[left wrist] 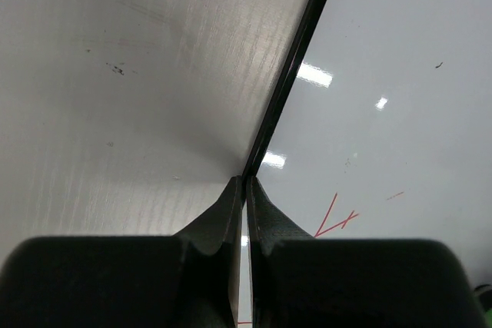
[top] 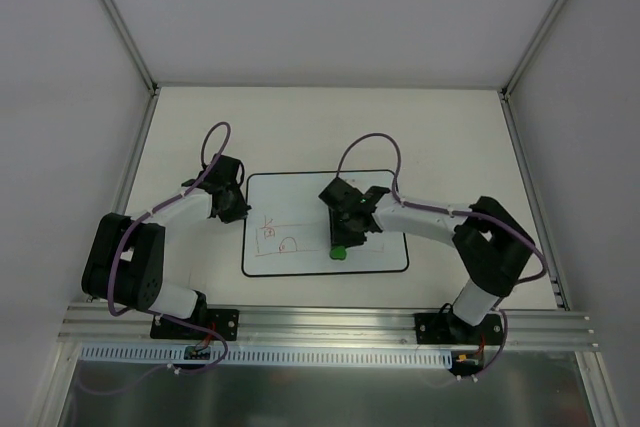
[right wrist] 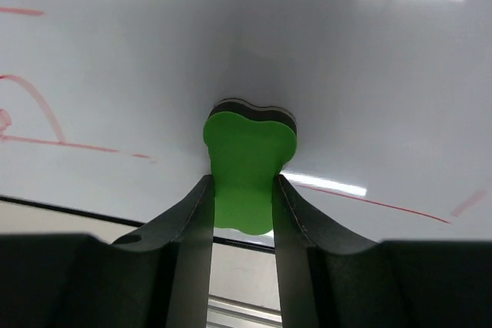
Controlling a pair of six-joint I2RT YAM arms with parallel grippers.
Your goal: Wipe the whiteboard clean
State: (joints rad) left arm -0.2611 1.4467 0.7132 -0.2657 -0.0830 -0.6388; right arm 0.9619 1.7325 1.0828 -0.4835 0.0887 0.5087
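The whiteboard (top: 300, 197) lies flat on the table, white with a thin black border, with red line drawing at its lower left. My right gripper (top: 342, 241) is shut on the green eraser (top: 339, 252), which presses on the board near its front edge; in the right wrist view the eraser (right wrist: 246, 163) sits between the fingers (right wrist: 192, 220) with red strokes (right wrist: 38, 113) to the left. My left gripper (top: 238, 209) rests at the board's left edge, jaws closed on the black border (left wrist: 292, 74) of the whiteboard (left wrist: 384, 113); red marks (left wrist: 334, 217) lie just beyond.
Aluminium frame posts and white walls enclose the table (top: 450, 137). A metal rail (top: 330, 322) carrying the arm bases runs along the near edge. The table surface (left wrist: 138, 97) shows left of the board in the left wrist view.
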